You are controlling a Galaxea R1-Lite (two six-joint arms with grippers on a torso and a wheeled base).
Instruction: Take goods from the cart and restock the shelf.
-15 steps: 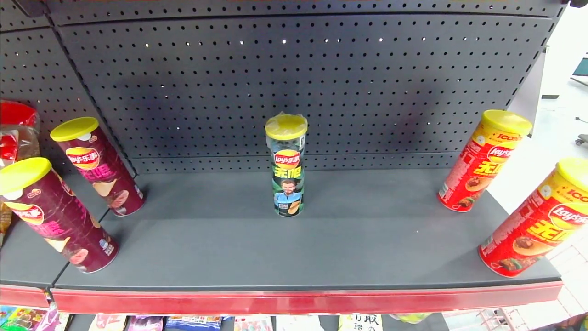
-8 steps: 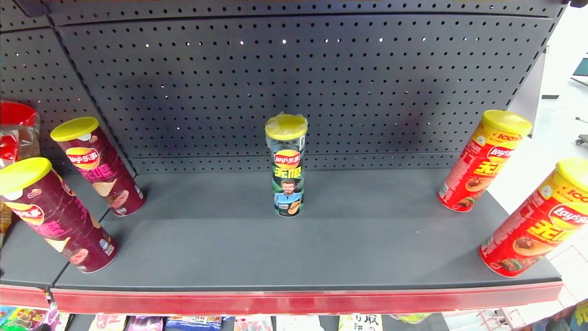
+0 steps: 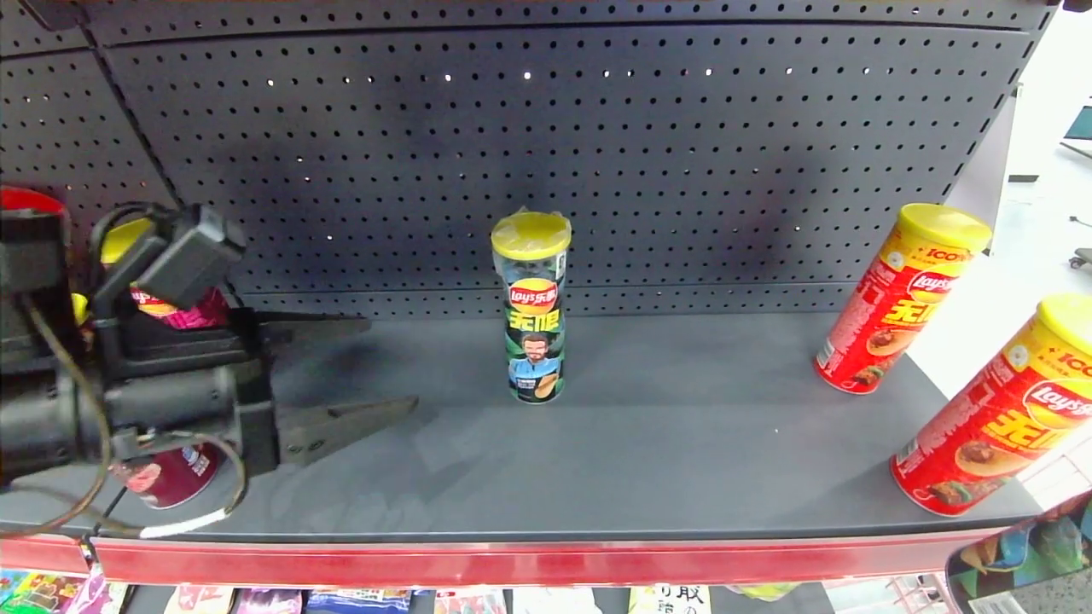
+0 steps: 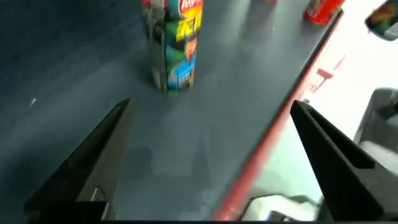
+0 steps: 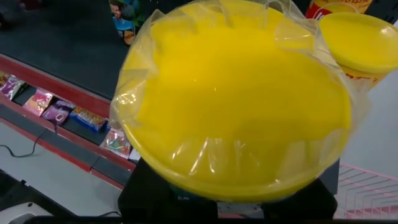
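Left gripper [image 3: 391, 362] spread apart over shelf [image 3: 597, 477] at left, green can [image 3: 533, 311] upright mid-shelf, right gripper [image 5: 230, 202] behind wrapped yellow lid [image 5: 239, 99], its grip impossible to tell.

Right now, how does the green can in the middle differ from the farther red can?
The green can wears a green and black label, the red can a red one. The green can's lid is under clear film; the red can's lid looks bare. Both have yellow lids and stand on the shelf.
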